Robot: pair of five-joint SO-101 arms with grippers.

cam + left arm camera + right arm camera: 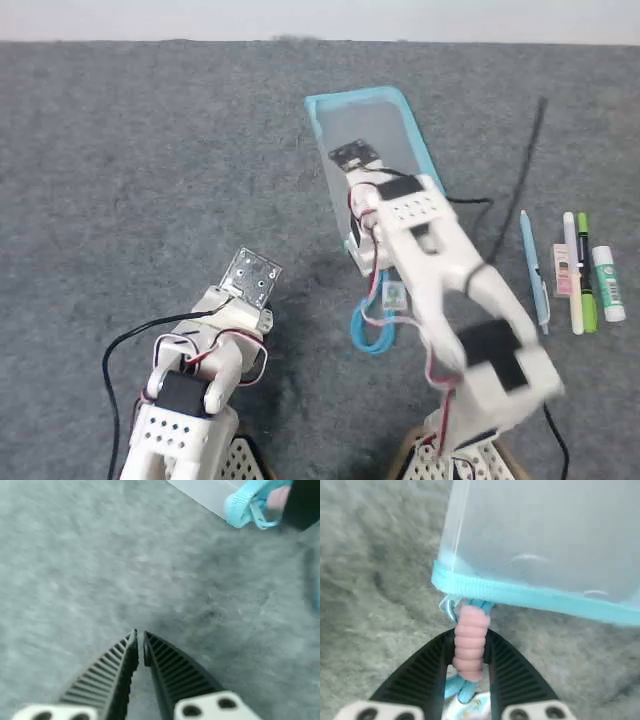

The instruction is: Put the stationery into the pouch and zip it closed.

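Desk (140, 150): it has a grey, felt-like cover, and both arms stand at its near edge.
Pouch (385, 125): it is half-clear with a teal border and lies flat past the middle of the desk, a little tilted. The right arm (440, 260) reaches over its near end.
Right tool (470, 636): it is narrow and clamps the pink zipper pull (469, 650) from both sides. The pull is ribbed and sits just at the teal edge of the pouch (530, 596).
Teal strap (372, 330): it makes a loop on the desk just beside the near end of the pouch, under the right arm. In the left wrist view it lies beside a corner of the pouch (210, 491).
Left tool (140, 633): its 2 ribbed fingers (112, 672) almost touch at the tips and nothing is between them. It hangs above bare grey cover.
Left arm (205, 370): it is at the near left of the desk, well apart from the pouch.
Stationery: 5 pieces lie side by side on the desk, to the right of the right arm and outside the pouch. These are a blue pen (533, 270), a small pink flat piece (562, 268), a white pen (573, 275), a green highlighter (586, 275) and a small white tube with a green cap (607, 285).
Black cable (525, 160): it runs over the desk between the pouch and the stationery.
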